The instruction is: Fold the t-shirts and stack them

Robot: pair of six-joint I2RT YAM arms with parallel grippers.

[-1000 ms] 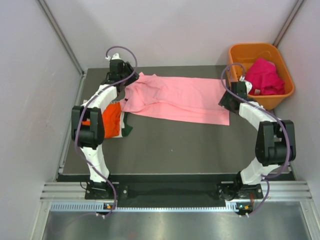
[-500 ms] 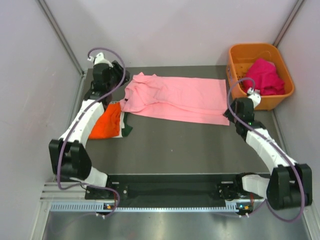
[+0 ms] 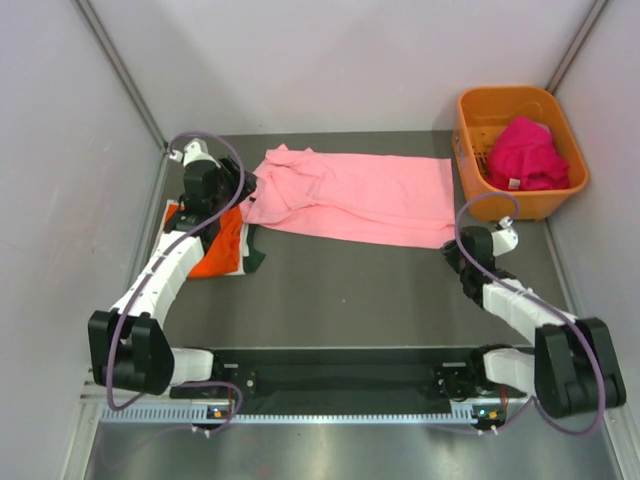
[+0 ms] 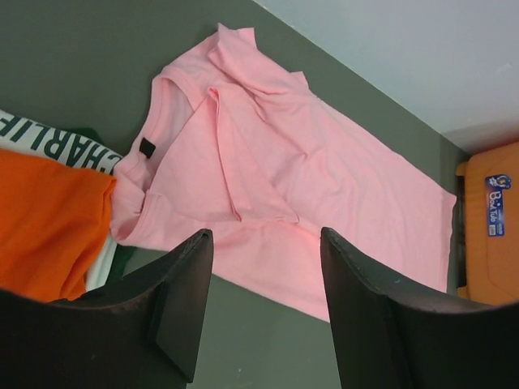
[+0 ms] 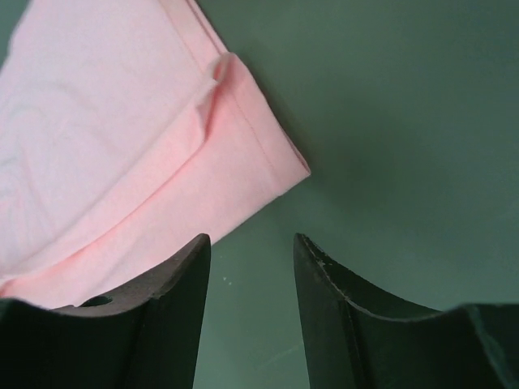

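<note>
A light pink t-shirt (image 3: 350, 195) lies spread across the far half of the table, its near long edge folded over. My left gripper (image 3: 243, 190) hovers just left of the collar, open and empty; in the left wrist view its fingertips (image 4: 195, 243) frame the pink t-shirt (image 4: 284, 154). My right gripper (image 3: 455, 255) sits off the shirt's near right corner (image 5: 292, 166), open with only bare table between its fingers. At the left lies an orange t-shirt (image 3: 215, 250) on a white one with dark green lettering (image 4: 57, 138). Magenta t-shirts (image 3: 525, 150) partly fill the basket.
The orange plastic basket (image 3: 470, 105) stands at the far right corner, also at the right edge of the left wrist view (image 4: 486, 203). Grey walls close in the table on three sides. Dark table surface (image 3: 350, 290) stretches between the pink shirt and the arm bases.
Both arms pulled back toward the near side, away from the pink shirt's ends. The left jaws widened and the right jaws narrowed somewhat. The pink shirt stayed where it lay.
</note>
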